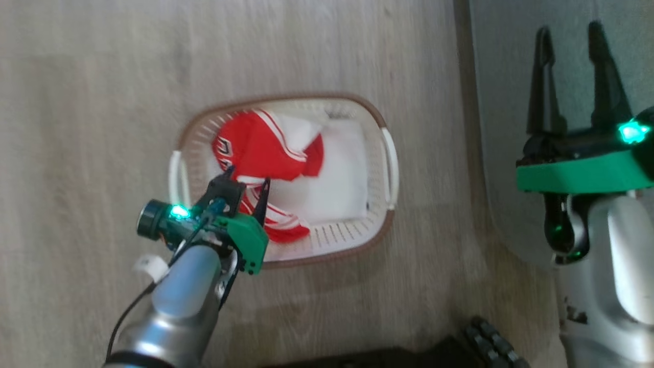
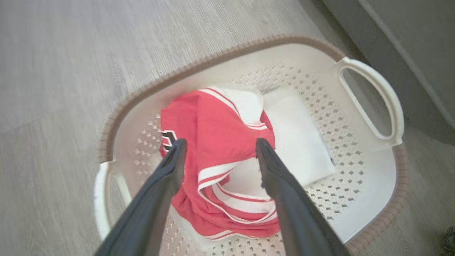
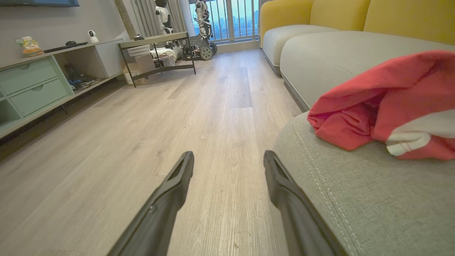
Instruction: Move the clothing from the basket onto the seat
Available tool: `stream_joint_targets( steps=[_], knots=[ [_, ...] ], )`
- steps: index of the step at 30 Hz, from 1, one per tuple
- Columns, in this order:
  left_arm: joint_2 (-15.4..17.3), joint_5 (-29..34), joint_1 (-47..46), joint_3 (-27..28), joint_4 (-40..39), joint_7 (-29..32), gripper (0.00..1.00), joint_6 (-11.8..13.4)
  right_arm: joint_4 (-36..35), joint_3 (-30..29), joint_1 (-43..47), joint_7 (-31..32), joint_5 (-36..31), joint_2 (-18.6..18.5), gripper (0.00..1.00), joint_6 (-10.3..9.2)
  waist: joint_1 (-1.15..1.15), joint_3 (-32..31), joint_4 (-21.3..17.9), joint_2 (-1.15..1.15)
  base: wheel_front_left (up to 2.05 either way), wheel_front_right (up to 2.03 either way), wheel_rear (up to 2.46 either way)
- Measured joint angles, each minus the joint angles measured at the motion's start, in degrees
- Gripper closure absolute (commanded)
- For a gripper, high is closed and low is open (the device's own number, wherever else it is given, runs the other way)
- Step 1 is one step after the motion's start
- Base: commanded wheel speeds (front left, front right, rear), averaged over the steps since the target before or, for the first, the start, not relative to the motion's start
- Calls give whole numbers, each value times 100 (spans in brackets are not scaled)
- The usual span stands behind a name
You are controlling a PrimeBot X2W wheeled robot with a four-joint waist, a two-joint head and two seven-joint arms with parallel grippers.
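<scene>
Floorboards [image 1: 102,102] are bearing the basket [image 1: 332,240], clothing [image 1: 260,148] remaining inside — one piece [image 3: 373,103] is lying on the seat [image 3: 355,199] — I'm hovering the left gripper [image 1: 248,175], fingers spread.

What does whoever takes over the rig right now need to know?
Left gripper: open, over the basket, fingers either side of the red clothing, nothing gripped.
Right gripper: open, empty, by the seat edge.
Basket stands on the floor beside the seat; the clothing lies partly on a white sheet.
Done: one red garment lies on the seat.
To do: grip the clothing in the basket and carry it to the seat.
</scene>
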Motion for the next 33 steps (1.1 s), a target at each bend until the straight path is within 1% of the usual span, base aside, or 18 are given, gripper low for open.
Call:
stream_joint_targets(
  steps=[4,10,12,19,21,22,26,30,33],
  knots=[
    [-23,0,-394,-70,412,-45,0,42,-152,12,-121,0,60,-1,0,0,0,431,-201,0,0,0,0],
    [-23,-119,-957,129,914,-90,0,324,-252,121,-258,0,122,-1,0,0,0,957,-456,0,0,0,0],
    [-8,-141,-1088,192,1038,-98,0,469,-269,134,-320,0,172,-1,0,0,0,1094,-530,0,0,0,0],
    [20,-287,-1322,335,1345,-145,0,667,-303,144,-351,0,247,-1,0,0,-1,1382,-694,0,0,0,0],
    [19,-325,-1338,336,1416,-145,55,665,-302,155,-383,0,266,-1,0,0,-1,1401,-709,0,0,0,0],
    [19,-327,-1340,331,1433,-146,100,660,-300,163,-417,0,266,-1,0,0,-1,1403,-715,0,0,0,0],
    [9,-372,-1339,318,1354,-147,100,613,-277,183,-466,0,266,-1,0,0,-2,1345,-724,0,0,0,0],
    [-5,-371,-1285,291,976,-147,100,558,-192,180,-458,0,250,-1,0,0,-2,1173,-688,0,0,0,0],
    [-11,-464,-1073,296,571,-148,100,427,-98,186,-426,0,181,-1,0,0,-2,961,-651,0,0,0,0]
  ],
)
